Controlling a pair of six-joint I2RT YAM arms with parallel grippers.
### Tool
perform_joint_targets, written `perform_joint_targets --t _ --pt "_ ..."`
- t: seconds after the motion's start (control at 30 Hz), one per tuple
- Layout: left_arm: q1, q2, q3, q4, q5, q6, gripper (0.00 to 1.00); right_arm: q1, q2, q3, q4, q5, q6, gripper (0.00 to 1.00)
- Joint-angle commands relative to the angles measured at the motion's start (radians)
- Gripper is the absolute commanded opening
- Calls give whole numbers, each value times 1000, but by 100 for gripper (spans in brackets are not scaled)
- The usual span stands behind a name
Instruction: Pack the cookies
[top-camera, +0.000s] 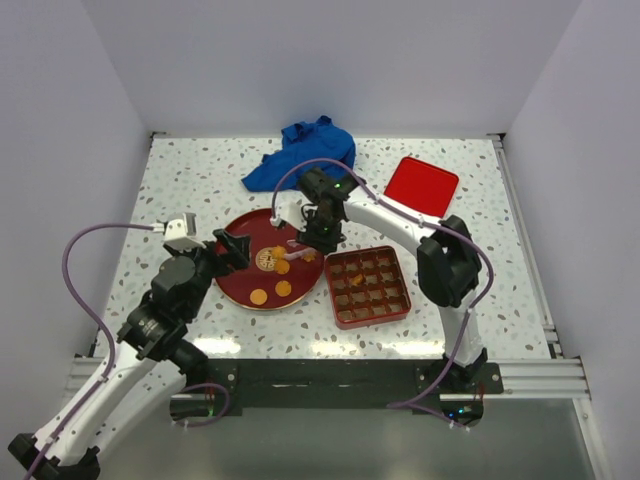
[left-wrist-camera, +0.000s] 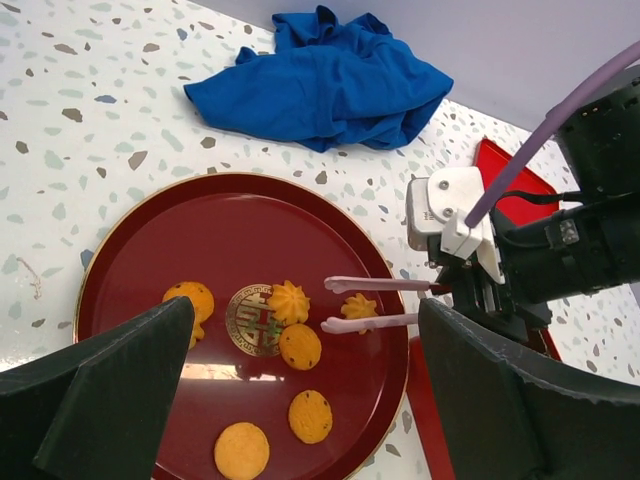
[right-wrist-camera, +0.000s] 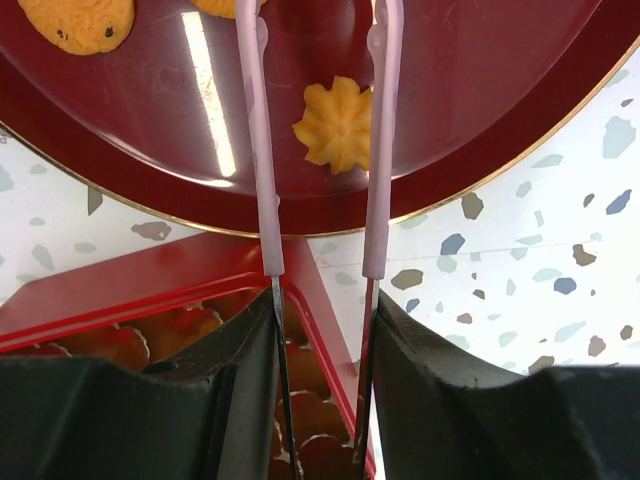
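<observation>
Right wrist view: right gripper (right-wrist-camera: 322, 315) is clamping pink-sleeved metal tweezers (right-wrist-camera: 257, 150), whose prongs are straddling a golden flower-shaped cookie (right-wrist-camera: 338, 125).
Location: the cookie is lying on the round dark red plate (right-wrist-camera: 450, 120), near the red gridded box (right-wrist-camera: 150, 270).
Left gripper (top-camera: 232, 248): hovering with jaws apart at the plate's rim.
Risk: prongs closing off-centre may be sending the cookie skidding, or crumbling it.
</observation>
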Motion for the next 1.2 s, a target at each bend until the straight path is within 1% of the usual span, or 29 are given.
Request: perform_joint_targets --t 0.0,0.17,0.33,0.67,1.17 --pt "6 -12 6 -17 -31 -26 100 32 -61 -19 10 -11 -51 40" --pt "6 -3 5 -4 -31 -21 100 52 -63 -65 14 -23 -39 40" --pt "6 12 6 6 -25 -9 100 72 -55 -85 31 3 -31 41" --pt "6 6 -11 17 -20 -15 100 94 -35 -80 76 66 1 42" --pt "6 -1 -9 14 -23 -16 100 143 -17 -85 99 73 20 42"
